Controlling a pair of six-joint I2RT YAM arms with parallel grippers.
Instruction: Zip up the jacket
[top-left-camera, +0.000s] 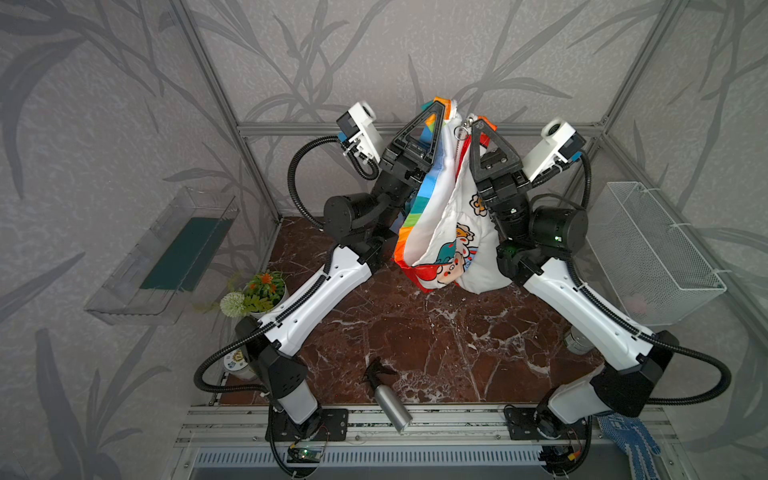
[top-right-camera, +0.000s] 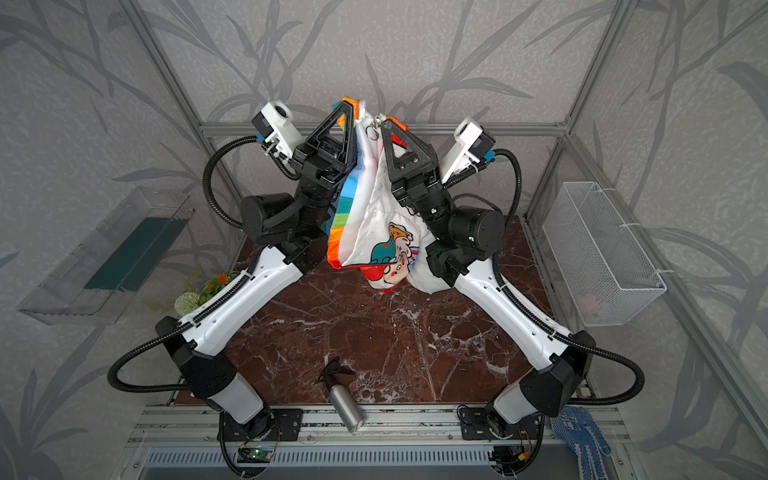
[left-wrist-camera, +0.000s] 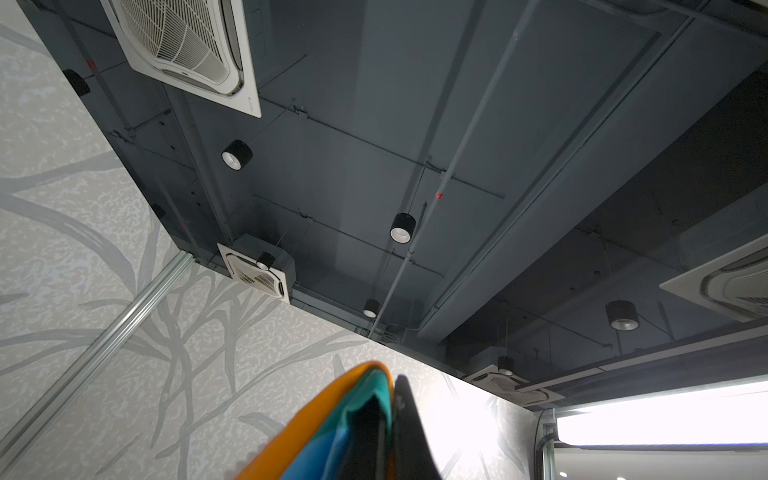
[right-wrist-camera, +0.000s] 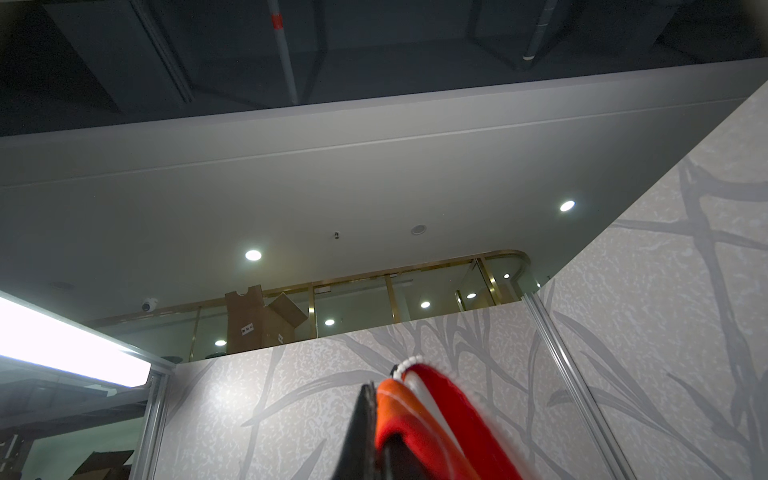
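Jacket (top-left-camera: 451, 203): hanging above table (top-left-camera: 415, 340); left jaws clenched on rainbow-striped edge, right jaws clenched on red-orange edge beside zipper pull (top-left-camera: 466, 124).

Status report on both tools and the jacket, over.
Grip: left tool and right tool both shut on jacket. Jacket hanging between them. Spray bottle lies near front edge, apart from it.

1. I see the jacket (top-left-camera: 451, 195) in white with cartoon prints, rainbow stripes and red.
2. My surface (top-left-camera: 415, 332) is dark red-brown marble, white-veined.
3. The spray bottle (top-left-camera: 391, 407) is silver, black-headed.
4. The glove (top-left-camera: 631, 436) is blue, white-dotted.
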